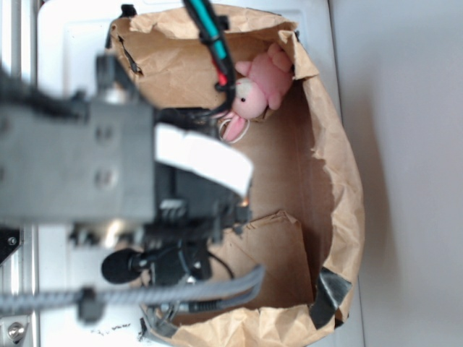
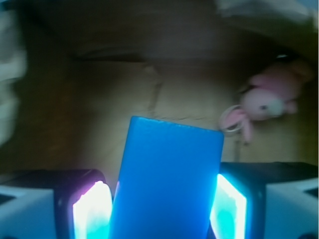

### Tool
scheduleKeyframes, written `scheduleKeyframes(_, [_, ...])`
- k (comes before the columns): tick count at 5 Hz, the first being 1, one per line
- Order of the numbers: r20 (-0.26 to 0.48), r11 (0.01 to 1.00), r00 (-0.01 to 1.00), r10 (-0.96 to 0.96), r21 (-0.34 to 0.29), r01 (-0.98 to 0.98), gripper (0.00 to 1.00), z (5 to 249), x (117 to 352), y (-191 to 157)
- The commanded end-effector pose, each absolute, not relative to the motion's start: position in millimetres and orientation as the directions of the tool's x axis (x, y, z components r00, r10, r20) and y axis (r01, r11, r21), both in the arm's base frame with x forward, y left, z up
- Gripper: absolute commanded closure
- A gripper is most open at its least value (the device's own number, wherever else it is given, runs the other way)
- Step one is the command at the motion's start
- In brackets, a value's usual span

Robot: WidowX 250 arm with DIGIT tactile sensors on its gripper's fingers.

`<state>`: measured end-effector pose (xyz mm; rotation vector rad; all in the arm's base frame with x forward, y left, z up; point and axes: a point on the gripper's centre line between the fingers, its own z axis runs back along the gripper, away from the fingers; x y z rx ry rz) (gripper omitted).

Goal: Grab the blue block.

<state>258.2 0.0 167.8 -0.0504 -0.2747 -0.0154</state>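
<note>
In the wrist view the blue block (image 2: 169, 164), flat and smooth, stands between the two glowing pads (image 2: 92, 211) of my gripper (image 2: 159, 204). The right pad presses against its edge and the left pad sits tight beside its other edge, so the gripper is shut on the block. The block reaches forward from the jaws over the brown cardboard floor. In the exterior view the arm's blurred body (image 1: 79, 163) covers both the block and the fingers.
A pink plush bunny (image 1: 257, 87) (image 2: 271, 99) with a ring lies in the far corner of the box. Crumpled brown paper walls (image 1: 340, 181) enclose the floor. A loose cardboard flap (image 1: 278, 249) lies near black tape (image 1: 329, 289).
</note>
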Motion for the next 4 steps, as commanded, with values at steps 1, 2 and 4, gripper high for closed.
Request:
scheduleKeyframes(1, [0.319, 0.999, 0.947, 0.04, -0.037, -0.03, 1.0, 216.3, 282.0, 36.9])
scheduleKeyframes(2, [0.316, 0.998, 0.948, 0.048, -0.046, -0.035, 1.0, 221.0, 278.7, 41.2])
scheduleKeyframes(4, [0.327, 0.996, 0.941, 0.086, -0.02, -0.084, 1.0, 215.3, 279.5, 44.0])
